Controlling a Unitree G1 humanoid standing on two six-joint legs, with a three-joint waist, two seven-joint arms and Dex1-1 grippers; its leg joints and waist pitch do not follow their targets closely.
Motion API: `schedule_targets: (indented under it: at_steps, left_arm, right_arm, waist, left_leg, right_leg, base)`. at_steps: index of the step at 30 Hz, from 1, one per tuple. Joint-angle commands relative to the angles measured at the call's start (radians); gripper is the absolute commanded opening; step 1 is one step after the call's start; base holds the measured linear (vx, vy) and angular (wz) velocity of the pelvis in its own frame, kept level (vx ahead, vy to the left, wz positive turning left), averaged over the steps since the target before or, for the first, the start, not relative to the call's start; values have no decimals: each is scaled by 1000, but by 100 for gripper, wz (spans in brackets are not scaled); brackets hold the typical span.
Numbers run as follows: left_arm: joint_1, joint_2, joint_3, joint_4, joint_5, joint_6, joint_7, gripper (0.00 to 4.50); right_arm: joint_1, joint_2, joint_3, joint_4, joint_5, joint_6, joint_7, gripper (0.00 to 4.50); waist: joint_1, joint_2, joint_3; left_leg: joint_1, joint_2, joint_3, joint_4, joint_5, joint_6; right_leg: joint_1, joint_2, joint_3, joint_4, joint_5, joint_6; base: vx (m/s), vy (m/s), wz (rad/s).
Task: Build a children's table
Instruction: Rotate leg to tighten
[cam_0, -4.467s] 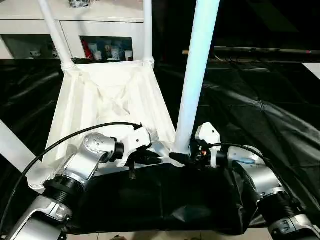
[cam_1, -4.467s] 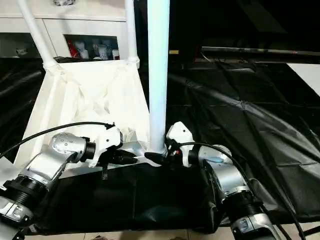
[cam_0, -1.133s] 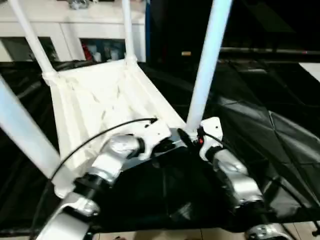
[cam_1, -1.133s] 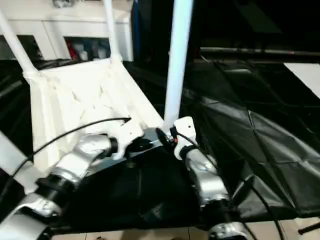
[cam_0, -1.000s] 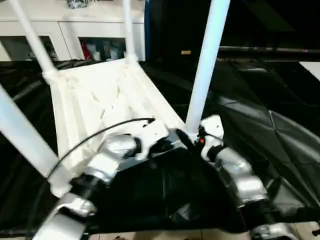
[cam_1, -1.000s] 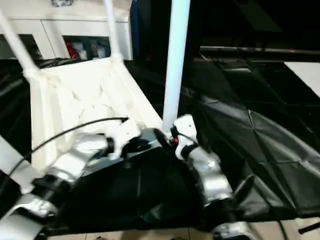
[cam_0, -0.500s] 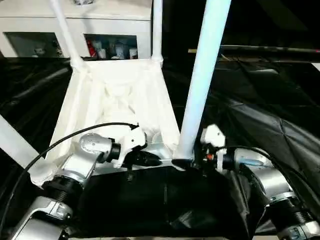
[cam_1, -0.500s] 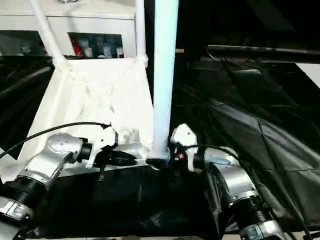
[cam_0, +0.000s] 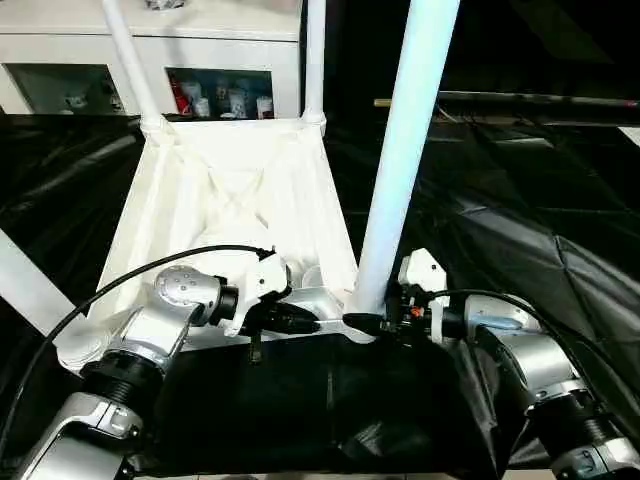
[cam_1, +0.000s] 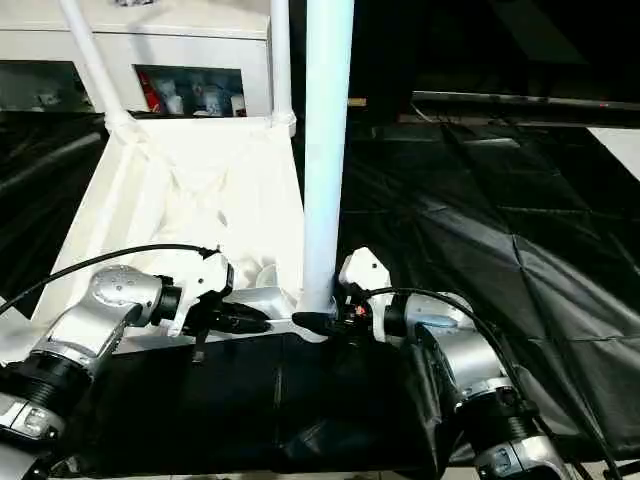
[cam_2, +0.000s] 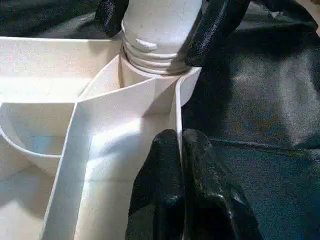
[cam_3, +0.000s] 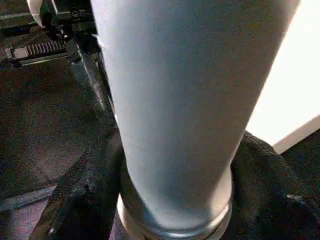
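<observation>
The children's table (cam_0: 225, 215) lies upside down on the black-covered work table (cam_0: 520, 220), legs pointing up. The near right leg (cam_0: 400, 160) stands in its corner socket, threads partly exposed. The right gripper (cam_0: 368, 322) clasps its base, probably to twist it home. The left gripper (cam_2: 181, 165), pinched narrow on the near rim, likely steadies the top.

Both eye views look forward and down over the forearms from the head. The two wrist views sit very close, sharing the near-corner leg (cam_2: 160, 25) between the right hand's fingers (cam_3: 85, 200).
</observation>
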Motion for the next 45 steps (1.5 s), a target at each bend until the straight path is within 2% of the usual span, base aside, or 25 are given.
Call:
schedule_targets:
  at_steps: [1,3,4,5,6,7,8,10,12,13,14,17,21,23,24,26,27,28,29,31,34,35,37,41,45]
  left_arm:
    - [28,-7,-1,17,-25,0,-9,0]
    - [30,-8,-1,17,-24,-2,-7,0]
    - [28,-19,1,25,-8,-11,31,0]
    - [26,-29,3,33,5,-21,63,0]
    - [26,-29,3,33,5,-21,63,0]
    - [7,-88,-7,66,59,-6,200,0]
    - [7,-88,-7,66,59,-6,200,0]
    - [-2,-114,-10,78,72,4,244,0]
    - [-32,-198,-20,109,98,20,356,0]
    - [-32,-198,-20,109,98,20,356,0]
    - [-57,-258,-32,135,122,29,437,0]
    - [-76,-291,-42,154,139,37,481,0]
    - [-85,-295,-36,162,148,34,493,0]
    - [-85,-287,-33,160,148,30,482,0]
    - [-83,-278,-31,156,145,27,461,0]
    - [-72,-253,-28,143,133,19,409,0]
    - [-52,-206,-25,124,117,6,322,0]
    - [-50,-201,-25,122,116,4,312,0]
    - [-40,-178,-25,113,105,-9,269,0]
    - [-31,-151,-26,105,98,-11,227,0]
    - [-14,-86,-20,91,77,-31,135,0]
    - [-12,-83,-18,89,74,-32,128,0]
    - [1,-46,0,66,33,-20,47,0]
    - [11,-24,4,46,2,8,-4,0]
    - [18,-12,9,42,-8,4,-18,0]
  right_arm:
    - [2,2,-2,3,-10,6,-10,267]
    - [6,4,-5,1,-9,9,-16,267]
    - [13,20,-19,8,-10,7,-56,266]
    - [20,39,-34,18,-14,7,-106,266]
    - [20,39,-34,18,-14,7,-106,266]
    - [50,119,-71,33,-30,20,-282,266]
    - [50,119,-71,33,-30,20,-282,266]
    - [61,150,-82,34,-35,29,-344,265]
    - [74,240,-100,40,-59,44,-510,265]
    - [74,240,-100,40,-59,44,-510,265]
    - [71,301,-96,54,-91,41,-618,265]
    - [55,339,-86,80,-117,21,-675,265]
    - [45,349,-86,89,-124,1,-682,265]
    - [41,346,-87,83,-117,-15,-658,265]
    - [40,342,-90,76,-102,-20,-630,300]
    - [36,324,-97,62,-69,-31,-562,300]
    - [32,273,-93,19,-20,1,-428,321]
    - [32,266,-91,13,-16,6,-412,337]
    - [31,234,-80,-7,-8,22,-357,337]
    - [33,195,-66,-28,0,39,-295,350]
    - [38,103,-44,-76,29,73,-154,350]
    - [38,98,-44,-77,30,75,-146,350]
    - [39,42,-30,-89,39,90,-55,350]
    - [33,11,-13,-80,29,101,5,350]
    - [13,19,-1,-40,3,75,-7,318]
  waist:
    - [4,-16,-59]
    - [4,-16,-60]
    - [4,-13,-58]
    - [3,-15,-57]
    - [2,-15,-56]
    - [-1,-14,-54]
    - [0,-15,-50]
    - [-5,-19,-52]
    - [-6,-14,-50]
    - [-8,-14,-49]
    - [-8,-12,-51]
    - [-8,-12,-52]
    - [-7,-12,-52]
    - [-7,-9,-51]
    - [-7,-9,-52]
    - [-5,-10,-54]
    - [-6,-12,-56]
    - [-2,-12,-56]
    - [-5,-14,-57]
    - [-3,-15,-59]
    - [-2,-18,-61]
    - [1,-16,-60]
    - [1,-22,-60]
    - [3,-17,-59]
    - [2,-21,-58]
  left_leg:
    - [5,52,-19,-59,-184,67]
    - [5,52,-19,-58,-187,67]
    - [6,52,-19,-59,-193,65]
    - [4,51,-20,-60,-199,62]
    - [5,51,-21,-62,-212,54]
    - [6,52,-21,-65,-229,42]
    - [13,50,-22,-67,-269,22]
    - [9,49,-29,-72,-297,1]
    - [18,49,-29,-72,-328,-3]
    - [20,49,-29,-73,-348,-6]
    - [16,47,-33,-75,-347,-10]
    - [22,45,-33,-73,-368,-10]
    - [16,44,-34,-75,-372,6]
    - [15,46,-35,-77,-380,7]
    - [14,46,-35,-78,-381,7]
    - [12,47,-35,-77,-373,15]
    - [10,47,-34,-77,-364,20]
    - [5,49,-35,-77,-350,34]
    - [2,49,-31,-76,-324,41]
    - [-2,48,-29,-71,-281,53]
    - [4,51,-24,-67,-250,64]
    - [4,51,-24,-66,-243,64]
    - [1,52,-23,-66,-221,73]
    - [6,56,-22,-67,-226,65]
    - [7,55,-22,-69,-244,48]
  right_leg:
    - [45,-56,38,-63,-219,-229]
    - [45,-56,38,-63,-221,-229]
    - [43,-56,39,-66,-225,-228]
    - [44,-56,39,-66,-235,-225]
    - [43,-57,39,-70,-265,-217]
    - [39,-57,40,-74,-299,-205]
    - [33,-57,39,-85,-372,-187]
    - [39,-58,36,-87,-443,-153]
    - [28,-57,38,-95,-478,-134]
    - [24,-58,39,-100,-505,-126]
    - [29,-59,38,-101,-515,-115]
    - [22,-59,37,-107,-532,-104]
    - [23,-58,36,-109,-525,-95]
    - [23,-58,36,-109,-518,-98]
    - [24,-58,36,-108,-517,-98]
    - [27,-60,37,-105,-495,-105]
    - [29,-60,38,-104,-478,-110]
    - [36,-59,38,-98,-435,-123]
    - [34,-57,39,-94,-385,-139]
    - [40,-58,39,-84,-327,-158]
    - [41,-57,39,-80,-290,-183]
    - [41,-57,39,-77,-277,-189]
    - [43,-57,37,-72,-246,-202]
    - [40,-56,38,-69,-243,-220]
    - [40,-59,38,-71,-266,-219]
  base:
    - [0,0,0]
    - [0,0,0]
    - [0,0,0]
    - [0,0,0]
    - [0,0,0]
    - [0,0,0]
    - [0,0,0]
    - [0,0,0]
    - [0,0,0]
    - [0,0,0]
    - [0,0,0]
    - [0,0,0]
    - [0,0,0]
    - [0,0,0]
    - [0,0,0]
    - [0,0,0]
    - [0,0,0]
    - [0,0,0]
    - [0,0,0]
    - [0,0,0]
    - [0,0,0]
    - [0,0,0]
    - [0,0,0]
    - [0,0,0]
    - [0,0,0]
